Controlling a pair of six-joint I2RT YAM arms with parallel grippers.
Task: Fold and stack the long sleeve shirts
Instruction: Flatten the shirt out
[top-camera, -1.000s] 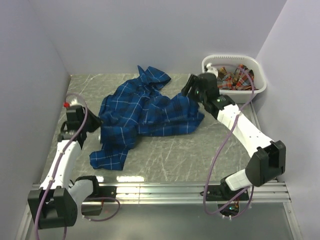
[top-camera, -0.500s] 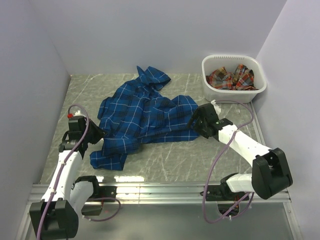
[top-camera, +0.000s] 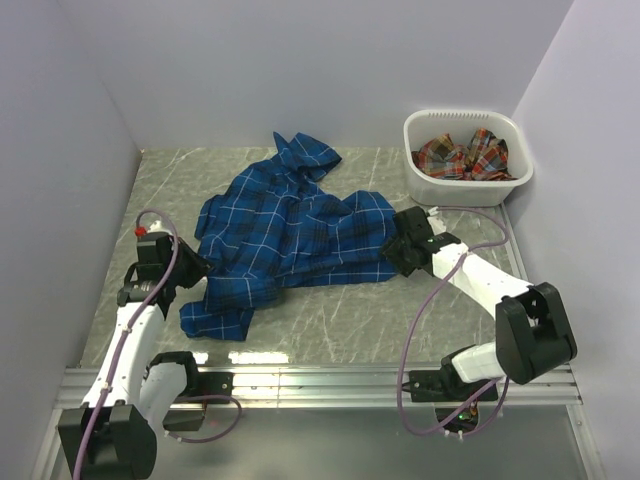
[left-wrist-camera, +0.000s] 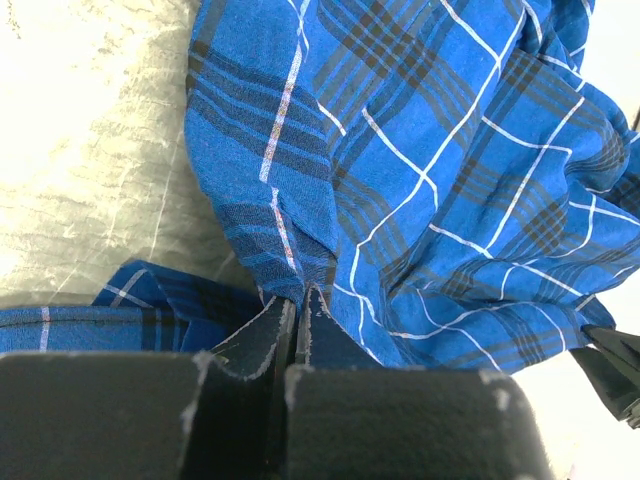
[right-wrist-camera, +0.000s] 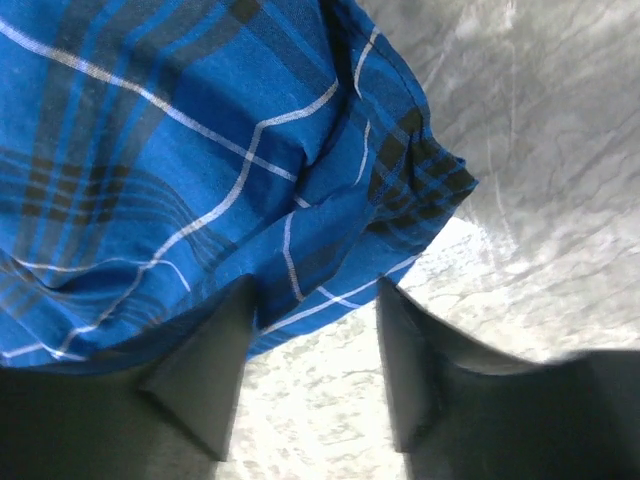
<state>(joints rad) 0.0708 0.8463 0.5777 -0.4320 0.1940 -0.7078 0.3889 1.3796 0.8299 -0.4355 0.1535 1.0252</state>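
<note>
The royal blue plaid shirt (top-camera: 290, 230) lies crumpled across the middle of the table. My left gripper (top-camera: 190, 265) is at its left edge, shut on a pinched fold of the blue cloth (left-wrist-camera: 300, 262). My right gripper (top-camera: 398, 250) is at the shirt's right edge, open, with its fingers (right-wrist-camera: 205, 365) apart over the hem (right-wrist-camera: 330, 290) and bare table between them. The red-orange plaid shirt (top-camera: 462, 155) lies bunched in the white basket.
The white plastic basket (top-camera: 520, 170) stands at the back right corner. Lilac walls close the table at left, back and right. A metal rail (top-camera: 320, 380) runs along the near edge.
My right gripper came down from near the basket to the shirt's right edge and began to close. The shirt's right side now lies flat. My left gripper shifted slightly toward the near edge.
</note>
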